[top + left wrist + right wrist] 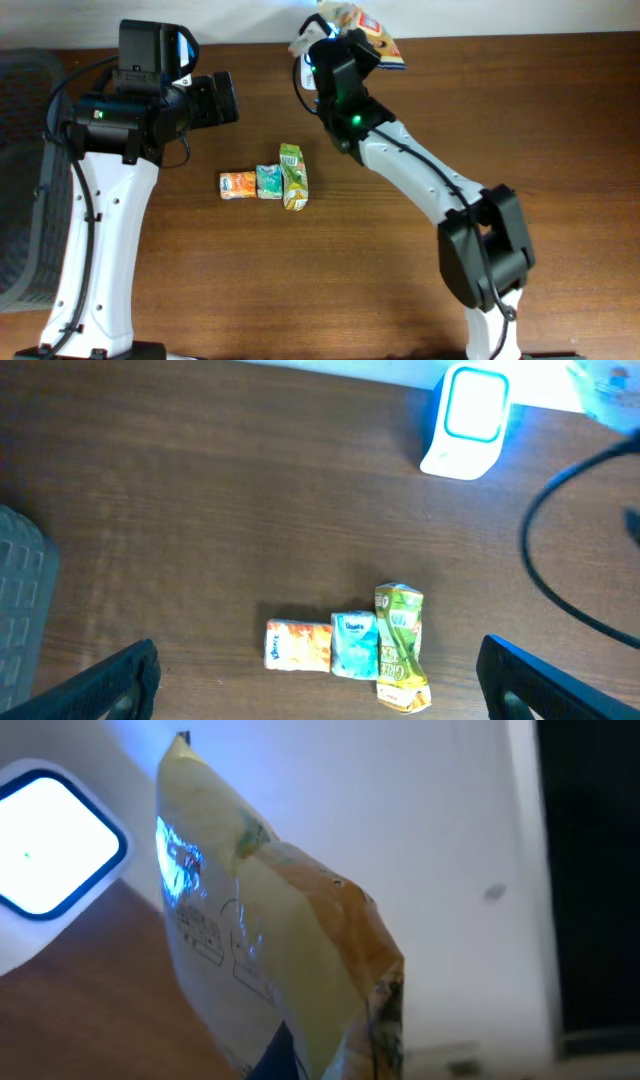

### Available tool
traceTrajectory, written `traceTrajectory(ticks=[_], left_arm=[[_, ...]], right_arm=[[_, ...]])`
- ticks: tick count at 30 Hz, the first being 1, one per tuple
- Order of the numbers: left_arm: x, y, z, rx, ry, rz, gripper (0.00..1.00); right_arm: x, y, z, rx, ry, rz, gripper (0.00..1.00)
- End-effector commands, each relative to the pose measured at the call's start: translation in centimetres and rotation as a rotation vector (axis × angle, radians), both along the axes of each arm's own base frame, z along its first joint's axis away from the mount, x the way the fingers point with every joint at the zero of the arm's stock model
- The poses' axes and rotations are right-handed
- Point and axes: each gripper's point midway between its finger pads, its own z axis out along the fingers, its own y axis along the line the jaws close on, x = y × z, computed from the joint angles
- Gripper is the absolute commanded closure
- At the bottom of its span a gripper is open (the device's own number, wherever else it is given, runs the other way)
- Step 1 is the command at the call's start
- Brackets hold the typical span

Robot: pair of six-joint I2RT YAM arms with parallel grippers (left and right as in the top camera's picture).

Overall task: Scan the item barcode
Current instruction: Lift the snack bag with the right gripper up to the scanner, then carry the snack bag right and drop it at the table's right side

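Three small packets in a touching row midway across the brown wooden surface point(420, 120): an orange-and-white pouch point(237, 185), a teal pouch point(268, 181) and a crinkled green pouch point(293, 177). Well apart from these, at the far edge, a yellow-and-orange foil snack bag point(372, 32), held up off the surface and clamped in the right end effector point(345, 48), fingers pressed together on it. Just beside the bag, to its left in the overhead view, a white rounded barcode scanner point(308, 42) with a glowing blue window. In the right wrist view, blue light across the bag's upper left face, with faint printed lines there. No telling from these views whether a barcode faces the window. Spread wide apart and holding nothing, the left end effector point(222, 97), poised above the surface to the left of the row, its two dark fingertips point(120, 680) framing the three packets in the left wrist view. At the far left edge, a grey plastic basket point(20, 200).
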Motion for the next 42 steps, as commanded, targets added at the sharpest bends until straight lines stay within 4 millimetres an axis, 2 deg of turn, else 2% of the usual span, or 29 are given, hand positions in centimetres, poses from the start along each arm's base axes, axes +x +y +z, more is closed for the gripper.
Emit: traceTrajectory(ticks=[1, 5, 10, 13, 22, 42], left_arm=[[-0.2, 0.2, 0.6, 0.014, -0.017, -0.006, 0.01], [-0.2, 0.2, 0.6, 0.013, -0.017, -0.006, 0.01], [-0.2, 0.2, 0.6, 0.014, -0.017, -0.006, 0.01], [-0.2, 0.2, 0.6, 0.014, -0.017, -0.006, 0.01], [-0.2, 0.2, 0.6, 0.014, -0.017, -0.006, 0.01], [-0.2, 0.2, 0.6, 0.014, -0.017, -0.006, 0.01]], right_arm=[[0.7, 0.4, 0.4, -0.220, 0.000, 0.007, 0.96], [1.2, 1.4, -0.4, -0.294, 0.011, 0.060, 0.96], [1.7, 2.2, -0.1, -0.331, -0.020, 0.101, 0.96], [2.1, 3.0, -0.7, -0.336, -0.025, 0.140, 0.96], [3.2, 3.3, -2.6, -0.388, -0.059, 0.139, 0.96], [3.2, 2.8, -2.2, -0.407, -0.067, 0.108, 0.96]])
